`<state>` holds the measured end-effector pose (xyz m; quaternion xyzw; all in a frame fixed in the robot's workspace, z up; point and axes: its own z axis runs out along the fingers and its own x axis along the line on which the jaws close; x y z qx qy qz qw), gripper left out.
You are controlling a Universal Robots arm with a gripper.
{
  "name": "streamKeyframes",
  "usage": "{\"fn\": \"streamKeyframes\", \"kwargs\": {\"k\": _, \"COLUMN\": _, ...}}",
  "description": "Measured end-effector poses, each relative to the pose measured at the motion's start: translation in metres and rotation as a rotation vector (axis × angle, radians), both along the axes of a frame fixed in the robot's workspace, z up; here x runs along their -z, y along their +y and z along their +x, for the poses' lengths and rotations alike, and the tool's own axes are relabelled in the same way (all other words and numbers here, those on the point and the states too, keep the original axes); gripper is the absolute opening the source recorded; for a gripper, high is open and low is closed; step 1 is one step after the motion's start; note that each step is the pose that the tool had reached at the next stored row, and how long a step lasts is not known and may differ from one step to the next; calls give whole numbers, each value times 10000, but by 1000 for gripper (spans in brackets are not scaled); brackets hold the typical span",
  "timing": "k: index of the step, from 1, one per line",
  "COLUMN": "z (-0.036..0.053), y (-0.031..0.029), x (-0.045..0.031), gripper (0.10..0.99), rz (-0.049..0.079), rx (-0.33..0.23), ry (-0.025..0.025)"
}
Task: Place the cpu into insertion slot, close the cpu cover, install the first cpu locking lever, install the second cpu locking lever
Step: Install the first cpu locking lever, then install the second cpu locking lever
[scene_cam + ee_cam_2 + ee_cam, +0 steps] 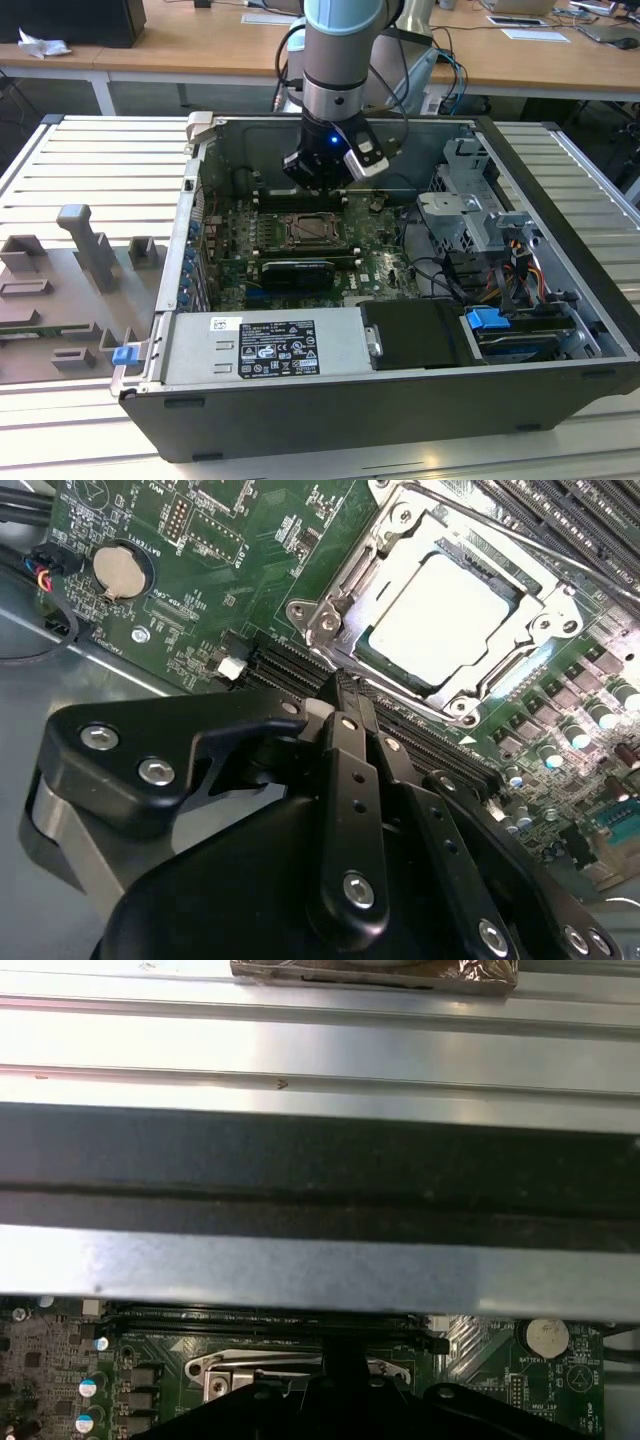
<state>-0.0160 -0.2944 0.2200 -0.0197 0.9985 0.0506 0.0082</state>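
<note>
The cpu (435, 620) lies flat in the insertion slot (305, 232), its pale metal top lit brightly. The silvery cpu cover (335, 595) lies down around the chip's edges, and its metal edge (250, 1368) also shows in the first wrist view. My gripper (338, 692) is shut with nothing between its black fingers. It hangs over the memory slots just beside the socket. In the exterior view the gripper (320, 185) hovers low inside the open computer case, just behind the socket. I cannot tell how the locking levers stand.
Long memory slots (420, 730) and a coin battery (120, 572) flank the socket. A black graphics card (295, 272), the power supply (270, 345), a drive cage (470, 215) and cables (500, 270) crowd the case. The case wall (320, 1160) rises close behind.
</note>
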Motion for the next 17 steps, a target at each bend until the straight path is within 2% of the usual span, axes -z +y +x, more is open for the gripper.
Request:
{"fn": "streamKeyframes", "kwargs": {"k": 14, "z": 0, "y": -85, "x": 0, "gripper": 106, "rz": -1, "rx": 0, "ry": 0}}
{"fn": "streamKeyframes", "kwargs": {"k": 17, "z": 0, "y": -89, "x": -1, "gripper": 106, "rz": -1, "rx": 2, "ry": 0}}
